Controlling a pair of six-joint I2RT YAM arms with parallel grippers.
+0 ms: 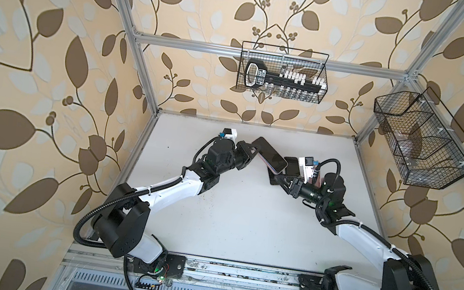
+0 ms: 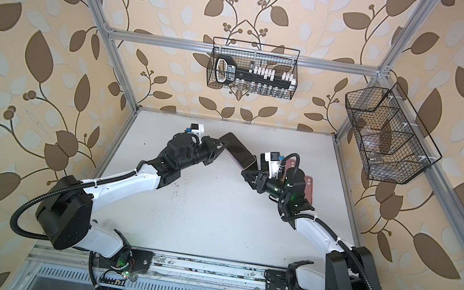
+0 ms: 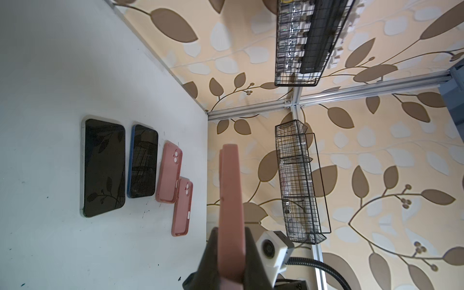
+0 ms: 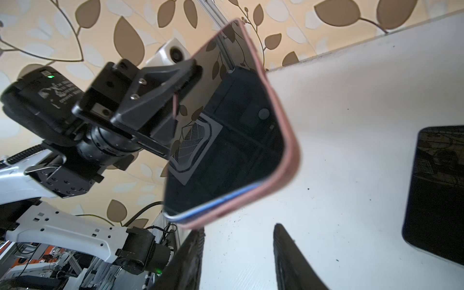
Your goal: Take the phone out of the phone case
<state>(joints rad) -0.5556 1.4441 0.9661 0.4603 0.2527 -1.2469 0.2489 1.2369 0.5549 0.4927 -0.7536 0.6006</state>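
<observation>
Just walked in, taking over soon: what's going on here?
The left pincer is clamped on a phone in a pink case, holding it above the table. The right pincer is open by its lower corner, where the phone's blue edge peeks out. Two bare phones and two empty cases lie nearby.
</observation>
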